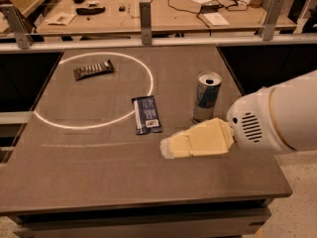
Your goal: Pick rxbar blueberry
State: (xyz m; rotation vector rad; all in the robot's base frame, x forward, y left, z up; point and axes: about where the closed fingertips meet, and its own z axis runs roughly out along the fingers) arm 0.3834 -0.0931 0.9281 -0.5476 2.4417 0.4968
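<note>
The rxbar blueberry [147, 114] lies flat on the worktop [99, 177], a little left of centre, with its long side running roughly away from the camera and its white label patch at the near end. It straddles the lower right arc of a white circle [150, 81] marked on the surface. Just to its right and slightly nearer the camera is the gripper [167, 148], pale yellow, pointing left toward the bar's near corner but apart from it. I cannot tell whether the jaws are released or clenched. Behind the gripper a blue-and-silver drink can [206, 97] stands upright. The white arm housing [277, 115] enters from the right edge. A dark brown bar wrapper [93, 69] rests inside the circle, well apart, at the far left.
</note>
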